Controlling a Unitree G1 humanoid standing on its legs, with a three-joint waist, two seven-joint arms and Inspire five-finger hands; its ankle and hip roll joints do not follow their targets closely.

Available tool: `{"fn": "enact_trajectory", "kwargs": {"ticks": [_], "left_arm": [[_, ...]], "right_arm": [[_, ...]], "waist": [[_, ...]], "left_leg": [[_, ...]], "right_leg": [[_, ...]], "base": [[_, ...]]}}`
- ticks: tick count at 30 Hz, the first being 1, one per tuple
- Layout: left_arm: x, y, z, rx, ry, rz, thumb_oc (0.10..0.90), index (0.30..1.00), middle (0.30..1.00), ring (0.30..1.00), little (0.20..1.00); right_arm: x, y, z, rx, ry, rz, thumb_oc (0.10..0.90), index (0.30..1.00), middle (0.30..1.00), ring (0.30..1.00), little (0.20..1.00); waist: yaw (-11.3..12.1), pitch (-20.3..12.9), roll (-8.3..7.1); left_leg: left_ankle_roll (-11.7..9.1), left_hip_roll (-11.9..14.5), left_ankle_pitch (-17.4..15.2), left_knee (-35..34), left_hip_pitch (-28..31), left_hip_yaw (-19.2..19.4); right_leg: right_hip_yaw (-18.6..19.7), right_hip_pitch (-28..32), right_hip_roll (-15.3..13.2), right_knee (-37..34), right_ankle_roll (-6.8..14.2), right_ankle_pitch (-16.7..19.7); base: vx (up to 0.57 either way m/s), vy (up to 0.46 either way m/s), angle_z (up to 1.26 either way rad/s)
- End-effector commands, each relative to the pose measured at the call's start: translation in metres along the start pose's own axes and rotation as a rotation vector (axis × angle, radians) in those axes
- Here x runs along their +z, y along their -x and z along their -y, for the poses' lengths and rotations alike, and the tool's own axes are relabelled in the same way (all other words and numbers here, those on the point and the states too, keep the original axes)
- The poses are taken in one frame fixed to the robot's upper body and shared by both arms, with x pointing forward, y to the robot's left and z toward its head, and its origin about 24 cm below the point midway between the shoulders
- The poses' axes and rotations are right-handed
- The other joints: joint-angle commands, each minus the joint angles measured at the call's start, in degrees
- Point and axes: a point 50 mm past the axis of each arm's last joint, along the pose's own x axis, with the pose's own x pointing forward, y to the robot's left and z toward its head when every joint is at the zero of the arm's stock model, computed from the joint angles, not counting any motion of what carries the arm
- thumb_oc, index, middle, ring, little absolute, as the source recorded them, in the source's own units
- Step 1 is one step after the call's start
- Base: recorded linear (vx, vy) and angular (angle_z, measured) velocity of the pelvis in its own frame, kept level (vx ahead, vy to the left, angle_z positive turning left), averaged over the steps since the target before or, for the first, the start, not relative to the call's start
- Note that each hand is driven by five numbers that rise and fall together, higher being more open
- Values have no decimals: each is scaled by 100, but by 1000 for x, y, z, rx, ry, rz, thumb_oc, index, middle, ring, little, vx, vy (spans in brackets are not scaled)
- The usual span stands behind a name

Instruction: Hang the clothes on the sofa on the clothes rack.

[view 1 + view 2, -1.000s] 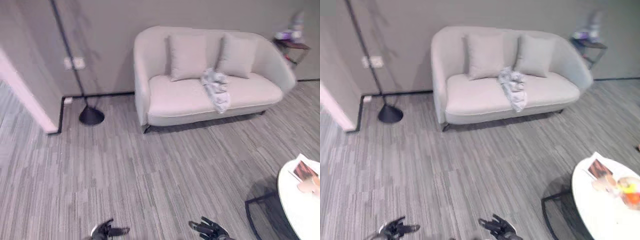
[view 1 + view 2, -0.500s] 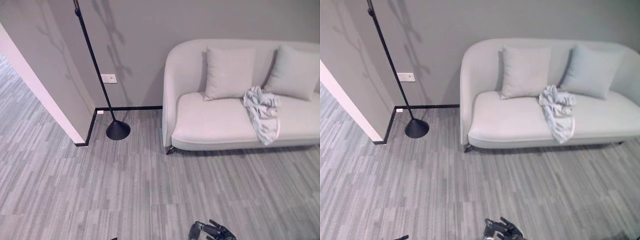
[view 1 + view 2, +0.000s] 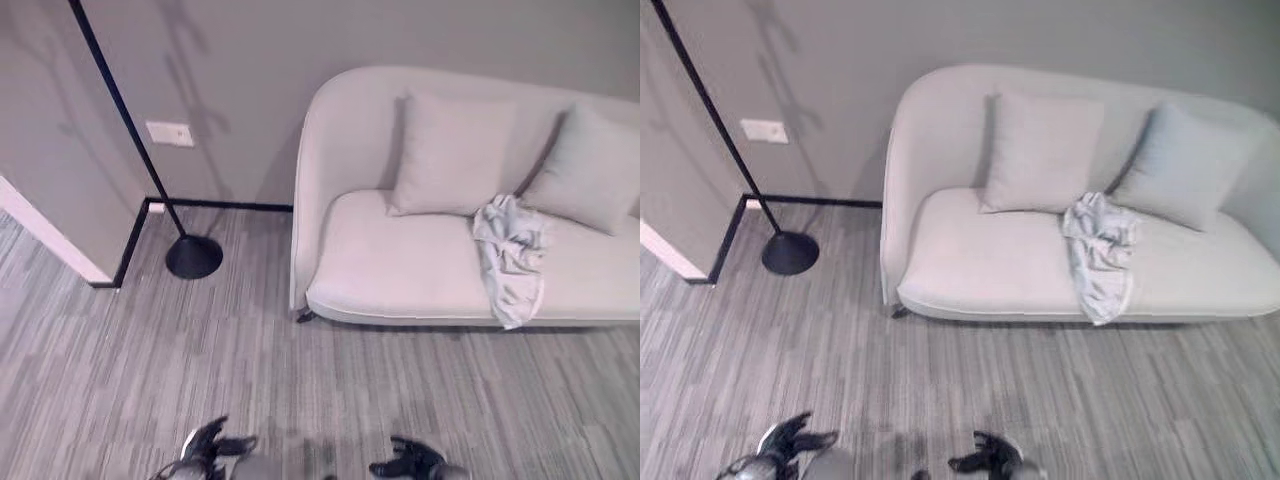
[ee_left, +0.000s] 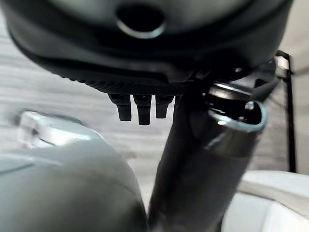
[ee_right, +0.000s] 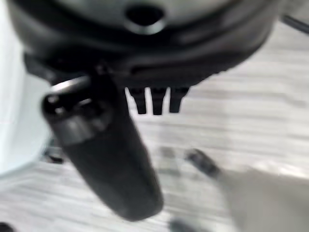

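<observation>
Camera has swung — clothes (image 3: 510,255) and sofa (image 3: 400,270) unmoved. We'd bunch that soft, light crumple at its top. Left hand (image 3: 210,447), right hand (image 3: 408,462) relaxed, empty.

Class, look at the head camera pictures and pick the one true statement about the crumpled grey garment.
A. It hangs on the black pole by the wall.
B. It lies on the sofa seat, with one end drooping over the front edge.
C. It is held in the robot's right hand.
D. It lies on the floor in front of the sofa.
B: the garment lies on the sofa seat between the two cushions, its lower end hanging over the front edge.
</observation>
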Motion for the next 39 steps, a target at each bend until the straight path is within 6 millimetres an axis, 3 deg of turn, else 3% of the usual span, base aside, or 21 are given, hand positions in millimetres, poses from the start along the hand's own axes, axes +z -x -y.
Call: {"fn": "enact_trajectory", "kwargs": {"ticks": [1, 4, 7, 8, 10, 14, 16, 17, 18, 19, 20, 22, 23, 27, 29, 31, 32, 34, 35, 36, 39], "left_arm": [[-32, 7, -1, 8, -79, -107, 800, 900, 900, 900, 900], [-91, 31, -12, 47, 25, -323, 800, 900, 900, 900, 900], [-99, 36, -19, 79, 38, -346, 800, 900, 900, 900, 900], [-132, 54, 10, 1, 119, -449, 800, 900, 900, 900, 900], [-120, 47, 19, -17, 145, -389, 800, 900, 900, 900, 900], [-121, 48, 18, -17, 137, -400, 800, 900, 900, 900, 900], [-122, 48, 15, -9, 146, -410, 800, 900, 900, 900, 900], [-119, 46, 15, -16, 130, -404, 800, 900, 900, 900, 900], [-118, 46, 15, -16, 130, -403, 800, 900, 900, 900, 900], [-115, 43, 13, -16, 98, -396, 800, 900, 900, 900, 900], [-114, 43, 12, -16, 98, -396, 800, 900, 900, 900, 900], [-108, 40, 4, 19, 107, -374, 800, 900, 900, 900, 900], [-108, 40, 4, 19, 107, -374, 800, 900, 900, 900, 900], [-104, 37, -2, 42, 75, -356, 800, 900, 900, 900, 900], [-95, 33, -6, 61, 69, -320, 800, 900, 900, 900, 900], [-94, 33, -9, 71, 71, -318, 800, 900, 900, 900, 900], [-96, 34, -11, 81, 58, -321, 800, 900, 900, 900, 900], [-94, 33, -12, 83, 53, -313, 800, 900, 900, 900, 900], [-90, 31, -11, 81, 48, -300, 800, 900, 900, 900, 900], [-86, 29, -7, 67, 15, -281, 800, 900, 900, 900, 900], [-80, 26, -4, 77, 63, -249, 800, 900, 900, 900, 900]], "right_arm": [[8, 1, -22, 49, 52, 109, 800, 900, 900, 900, 900], [0, 4, -37, 95, 0, 125, 800, 900, 900, 900, 900], [-5, 5, -42, 117, 15, 113, 800, 900, 900, 900, 900], [-109, 28, 7, -164, -733, -195, 800, 900, 900, 900, 900], [-115, 30, 14, -179, -641, -236, 800, 900, 900, 900, 900], [-120, 32, 12, -168, -613, -258, 800, 900, 900, 900, 900], [-116, 30, 9, -147, -568, -243, 800, 900, 900, 900, 900], [-102, 25, 8, -131, -525, -199, 800, 900, 900, 900, 900], [-102, 25, 8, -131, -525, -199, 800, 900, 900, 900, 900], [-91, 21, 7, -120, -508, -169, 800, 900, 900, 900, 900], [-91, 21, 7, -120, -507, -169, 800, 900, 900, 900, 900], [-82, 18, 4, -124, -516, -137, 800, 900, 900, 900, 900], [-82, 18, 4, -124, -516, -137, 800, 900, 900, 900, 900], [-82, 18, 8, -134, -534, -143, 800, 900, 900, 900, 900], [-79, 17, 7, -122, -522, -138, 800, 900, 900, 900, 900], [-78, 17, 5, -118, -514, -134, 800, 900, 900, 900, 900], [-67, 13, 2, -92, -453, -101, 800, 900, 900, 900, 900], [-60, 12, 2, -83, -422, -81, 800, 900, 900, 900, 900], [-53, 10, 3, -75, -378, -59, 800, 900, 900, 900, 900], [-42, 9, 11, -89, -301, -25, 800, 900, 900, 900, 900], [-30, 8, 22, -118, -295, 21, 800, 900, 900, 900, 900]], "waist": [[93, -251, 556], [-22, -396, 562], [-31, -460, 505], [-787, -450, 902], [-609, -727, 837], [-586, -767, 823], [-583, -745, 811], [-607, -573, 889], [-608, -575, 885], [-703, -366, 950], [-704, -372, 939], [-537, -417, 1085], [-544, -423, 1087], [-407, -607, 924], [-456, -637, 745], [-406, -659, 693], [-312, -692, 640], [-307, -657, 672], [-314, -629, 712], [-326, -583, 857], [-340, -506, 906]], "left_leg": [[172, -21, 583, -1918, 1155, -81], [332, -92, 617, -2246, 1533, -155], [355, -116, 611, -2411, 1703, -163], [330, 0, 711, -2472, 1957, -96], [362, -9, 515, -2203, 1932, 31], [389, -5, 488, -2187, 1980, 24], [450, 12, 455, -2201, 2066, 51], [492, 90, 399, -2168, 2121, 131], [495, 83, 398, -2162, 2111, 130], [548, 109, 344, -2023, 2107, 132], [553, 96, 340, -2009, 2087, 134], [447, 351, 315, -2113, 2080, 44], [448, 350, 325, -2117, 2071, 36], [161, 667, 217, -2079, 1892, -77], [-77, 874, 186, -2001, 1850, -208], [-195, 1021, 205, -2041, 1921, -174], [-380, 1423, 338, -2226, 2040, -206], [-451, 1639, 481, -2299, 2048, -291], [-521, 1836, 720, -2336, 1999, -389], [-696, 2194, 1672, -2482, 1943, -603], [-866, 2487, 2990, -2466, 1732, -698]], "right_leg": [[486, -844, -173, 195, 554, 394], [487, -521, -17, 113, 487, 289], [524, -433, -29, 120, 482, 248], [1161, -1068, 38, 1085, 341, -26], [1516, -576, 13, 250, 392, 283], [1471, -478, 24, 239, 383, 264], [1412, -595, 45, 534, 349, 141], [1037, -963, -28, 1474, 555, 74], [1037, -985, -39, 1507, 559, 58], [922, -1428, -168, 2438, 952, 184], [928, -1460, -187, 2478, 957, 165], [732, -1252, -1328, 2237, 846, 203], [722, -1250, -1327, 2220, 846, 217], [849, -709, -2726, 1082, 1058, 1554], [1776, -668, -2580, 964, 1238, 1576], [1776, -644, -2492, 940, 1392, 1313], [1431, -654, -2201, 943, 1459, 745], [1354, -664, -1998, 998, 1374, 517], [1318, -677, -1790, 1014, 1278, 382], [1222, -673, -1354, 922, 1109, 322], [1141, -548, -944, 415, 939, 393]], "base": [[94, 157, 33], [155, 60, -100], [99, 33, 18], [7, -24, 42], [-30, -34, 9], [29, -7, -26], [-8, 17, -10], [-68, 34, -5], [-153, 46, -3], [-90, 17, -26], [-51, -114, -37], [97, -305, -24], [101, -276, -7], [161, -402, 18], [204, -416, 8], [202, -427, 10], [281, -707, 4], [142, -453, -31], [126, -558, -41], [133, -660, -27], [110, -450, 2]]}}
